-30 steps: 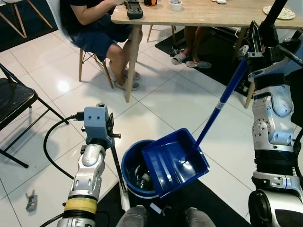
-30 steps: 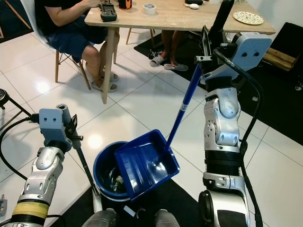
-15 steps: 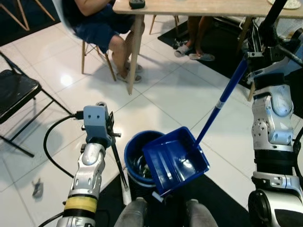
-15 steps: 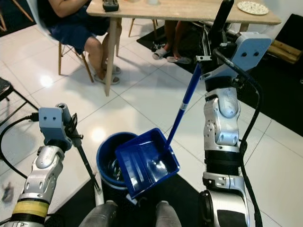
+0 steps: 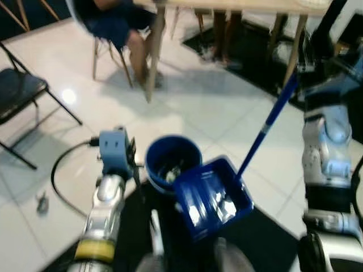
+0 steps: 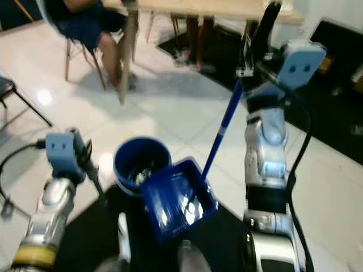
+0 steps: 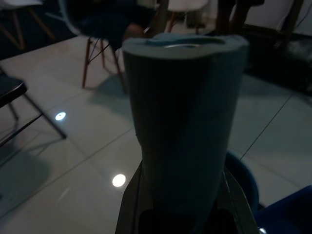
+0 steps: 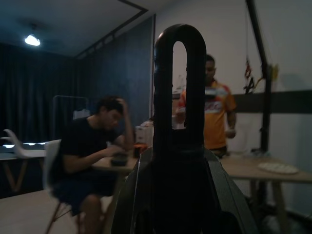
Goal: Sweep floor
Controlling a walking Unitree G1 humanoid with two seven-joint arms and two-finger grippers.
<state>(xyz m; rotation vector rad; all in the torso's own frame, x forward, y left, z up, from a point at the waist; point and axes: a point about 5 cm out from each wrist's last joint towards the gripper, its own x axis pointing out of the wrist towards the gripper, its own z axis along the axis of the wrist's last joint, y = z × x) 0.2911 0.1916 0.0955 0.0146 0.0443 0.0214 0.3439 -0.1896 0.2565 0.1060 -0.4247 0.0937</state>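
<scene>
Dustpan (image 5: 212,197) pulled off bucket (image 5: 173,161); right end effector (image 6: 245,62) still grips handle.

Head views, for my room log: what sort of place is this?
Probably a home dining area: white tiled floor, a wooden table with a seated person on a chair, and a blue bucket.

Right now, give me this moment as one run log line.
phase: moving dustpan away from bucket | right pincer: shut on dustpan handle | dustpan: beside bucket, overlapping rim | left pincer: shut on broom stick | view: blurred
</scene>
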